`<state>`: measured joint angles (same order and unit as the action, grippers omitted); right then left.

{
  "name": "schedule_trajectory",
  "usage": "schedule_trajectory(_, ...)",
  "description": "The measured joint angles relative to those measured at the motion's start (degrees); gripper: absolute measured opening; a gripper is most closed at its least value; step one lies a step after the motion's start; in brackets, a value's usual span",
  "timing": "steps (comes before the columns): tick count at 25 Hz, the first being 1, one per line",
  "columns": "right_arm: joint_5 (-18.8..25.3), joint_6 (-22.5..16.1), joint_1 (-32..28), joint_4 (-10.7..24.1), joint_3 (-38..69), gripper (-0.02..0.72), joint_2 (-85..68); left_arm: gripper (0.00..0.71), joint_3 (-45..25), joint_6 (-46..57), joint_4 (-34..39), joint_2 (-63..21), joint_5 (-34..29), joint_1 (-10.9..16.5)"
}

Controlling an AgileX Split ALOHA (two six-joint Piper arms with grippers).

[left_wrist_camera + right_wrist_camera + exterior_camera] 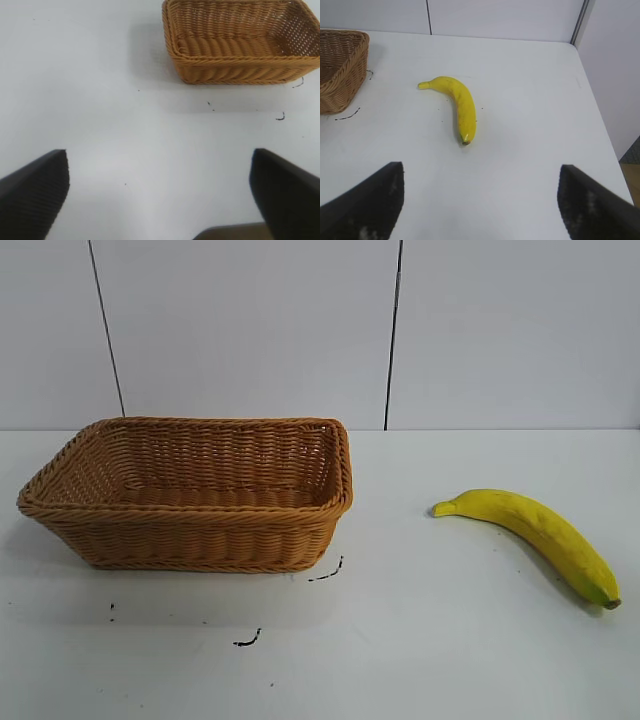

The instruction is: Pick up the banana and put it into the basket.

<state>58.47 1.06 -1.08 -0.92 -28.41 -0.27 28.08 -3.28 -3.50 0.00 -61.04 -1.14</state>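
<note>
White table (450,660), curved yellow banana (535,533), dark tip

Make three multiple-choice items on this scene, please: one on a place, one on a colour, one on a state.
1. Where does the banana lie?
A. In the basket
B. On the table, apart from the basket
C. Held in jaws

2. What colour is the basket?
A. Tan-brown
B. White
C. Green

3. How do the right gripper jaws stand?
A. Shut on the banana
B. Shut, holding nothing
C. Open, holding nothing

Answers: 1 B, bare table separates them. 2 A, its weave is tan-brown. 3 C, the right wrist view shows both jaws wide apart, bare table between.
</note>
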Motion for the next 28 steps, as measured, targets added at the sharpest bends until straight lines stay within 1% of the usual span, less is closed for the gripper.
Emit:
schedule_trajectory(11,0.1,0.0,0.0,0.0,-0.1,0.604,0.1,0.695,0.0,0.0,0.0,0.0,0.0,0.0)
schedule_trajectory(12,0.2,0.0,0.0,0.0,-0.5,0.609,1.1,0.695,0.0,0.0,0.0,0.0,0.0,0.0)
schedule_trajectory(14,0.2,0.0,0.0,0.0,-2.4,0.641,4.8,0.695,0.0,0.0,0.0,0.0,0.0,0.0)
schedule_trajectory(16,0.2,0.0,0.0,0.0,-5.0,0.667,10.8,0.695,0.0,0.0,0.0,0.0,0.0,0.0)
schedule_trajectory(19,0.0,0.0,0.0,-0.1,-10.2,0.678,21.3,0.695,0.0,0.0,0.0,0.0,0.0,0.0)
schedule_trajectory(23,0.3,0.0,0.0,-2.2,-18.9,0.678,37.0,0.695,0.0,0.0,0.0,0.0,0.0,0.0)
schedule_trajectory(26,1.3,0.0,0.0,-2.9,-25.9,0.678,48.2,0.695,0.0,0.0,0.0,0.0,0.0,0.0)
schedule_trajectory(28,2.9,0.0,0.0,-3.0,-31.1,0.678,56.2,0.695,0.0,0.0,0.0,0.0,0.0,0.0)
